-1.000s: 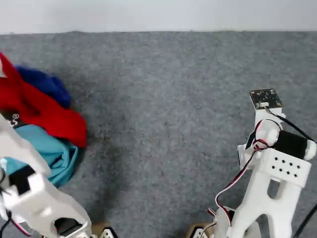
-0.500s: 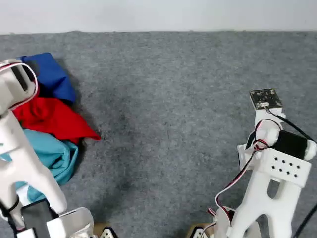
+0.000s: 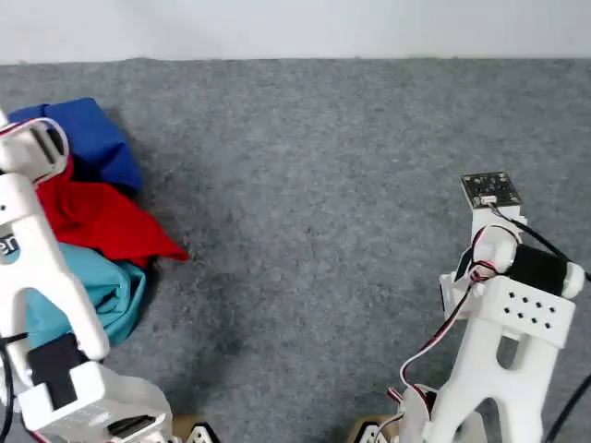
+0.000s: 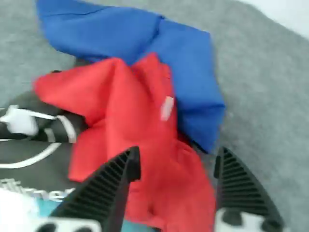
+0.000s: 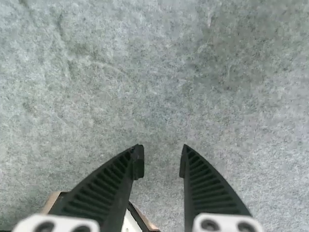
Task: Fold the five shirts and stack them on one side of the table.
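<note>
A heap of shirts lies at the table's left edge: a blue shirt (image 3: 97,138) at the back, a red shirt (image 3: 97,220) over the middle, a teal shirt (image 3: 102,291) at the front. My left gripper (image 4: 176,162) hangs open just above the red shirt (image 4: 135,121), with the blue shirt (image 4: 159,53) beyond it and a black printed shirt (image 4: 29,140) beside it. The left arm (image 3: 37,268) stands over the heap. My right gripper (image 5: 159,162) is open over bare grey mat, holding nothing; the right arm (image 3: 503,305) stands at the right.
Grey felt mat (image 3: 314,203) covers the table from the heap to the right arm. A pale wall (image 3: 295,28) runs along the far edge.
The left arm swung back over the heap; the red shirt, lifted a second ago, now lies dropped on the pile and the blue shirt is uncovered. The right arm barely moved.
</note>
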You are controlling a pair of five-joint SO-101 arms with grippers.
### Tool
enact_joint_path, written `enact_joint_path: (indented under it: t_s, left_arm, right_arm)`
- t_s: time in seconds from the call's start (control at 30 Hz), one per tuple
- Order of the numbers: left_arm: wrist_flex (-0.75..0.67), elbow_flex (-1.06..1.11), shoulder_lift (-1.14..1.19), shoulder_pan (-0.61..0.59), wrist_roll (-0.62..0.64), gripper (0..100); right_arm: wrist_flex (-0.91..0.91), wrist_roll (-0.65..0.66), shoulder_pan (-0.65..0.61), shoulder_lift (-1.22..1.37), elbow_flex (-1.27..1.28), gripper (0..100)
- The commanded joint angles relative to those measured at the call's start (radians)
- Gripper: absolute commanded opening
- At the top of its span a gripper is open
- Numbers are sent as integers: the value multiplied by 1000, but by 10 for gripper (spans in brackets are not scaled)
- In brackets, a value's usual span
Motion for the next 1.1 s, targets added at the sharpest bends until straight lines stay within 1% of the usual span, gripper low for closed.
enact_joint_path:
  t_s: [0.0, 0.17, 0.3, 0.5, 0.7, 0.8, 0.93, 1.0, 1.07]
  left_arm:
    - [-15, -36, -6, -75, -6, 247]
    - [-17, -18, 8, -130, -6, 247]
    - [-41, 45, 8, -100, -6, 247]
    - [-232, 193, 8, -49, 2, 246]
    - [-342, 323, 8, -46, 2, 242]
    - [-416, 383, 8, -46, -2, 178]
    - [-574, 449, 8, -44, -3, 19]
    - [-621, 470, 6, -41, 0, 17]
    - [-624, 476, 5, -40, 2, 11]
  right_arm:
    - [-10, -3, 12, 1, -3, 137]
    - [-10, -3, 12, 1, -3, 137]
    - [-10, -3, 12, 1, -3, 137]
    - [-10, -3, 10, 1, -3, 137]
    - [-10, -3, 10, 1, -3, 137]
    - [-10, -3, 10, 1, -3, 137]
    - [-8, -3, 12, 1, -3, 137]
    - [-8, -3, 12, 1, -3, 137]
    - [-7, -3, 12, 1, -3, 137]
